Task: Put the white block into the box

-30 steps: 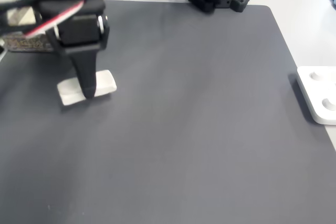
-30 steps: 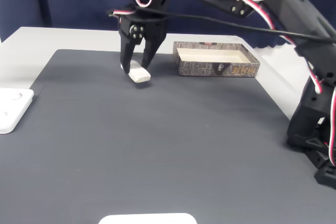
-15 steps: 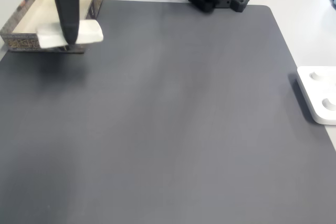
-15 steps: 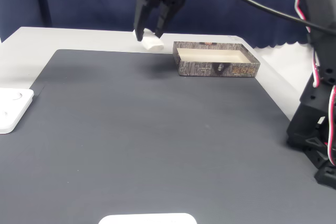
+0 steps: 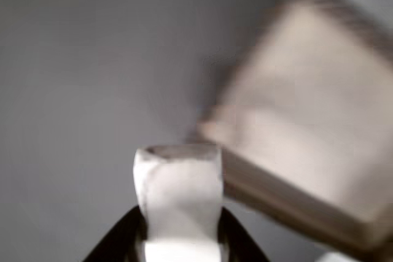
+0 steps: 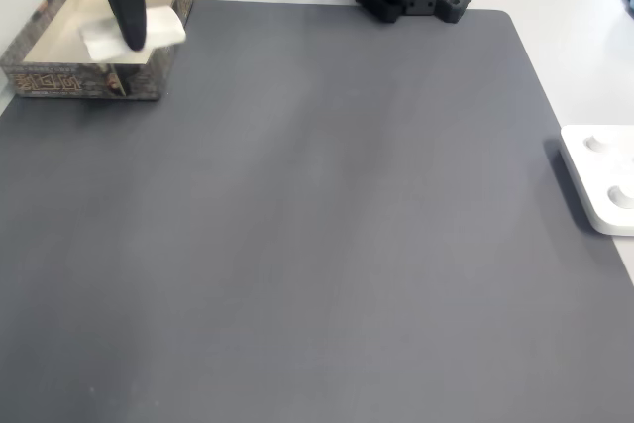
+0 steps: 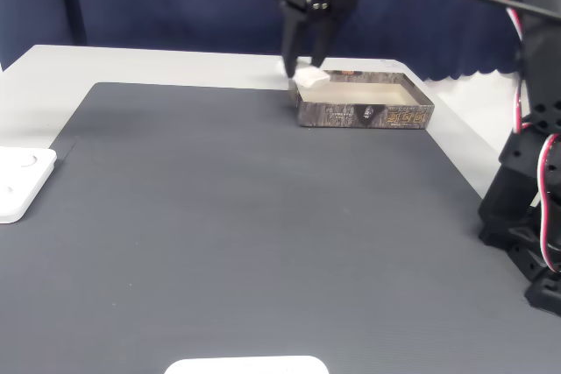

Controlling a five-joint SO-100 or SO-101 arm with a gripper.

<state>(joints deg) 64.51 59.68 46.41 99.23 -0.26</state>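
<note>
Hanging clamped between the black fingers of the gripper, the white block was held clear of the desk, poised over the box at that tray's nine o'clock edge in a fixed view from the front. In a fixed view from the opposite side the white block lay across the box's four o'clock side, one black finger crossing its middle. The close view showed the block standing on end in the grip, its scuffed tip at twelve o'clock, with the blurred pale floor of the box off toward two o'clock; that blur suggested the arm was in motion. To finish well, my judgement was that the block should be carried further toward the middle of the box before the fingers part, since a release this close to the wall might let it strike the rim and tip out onto the dark mat; lowering it nearer the floor first would also limit bouncing. The arm reached across the top of the front view from its base at three o'clock, wrist bent so the gripper pointed almost straight down. A white plate with round knobs sat well apart at the mat's edge.
</note>
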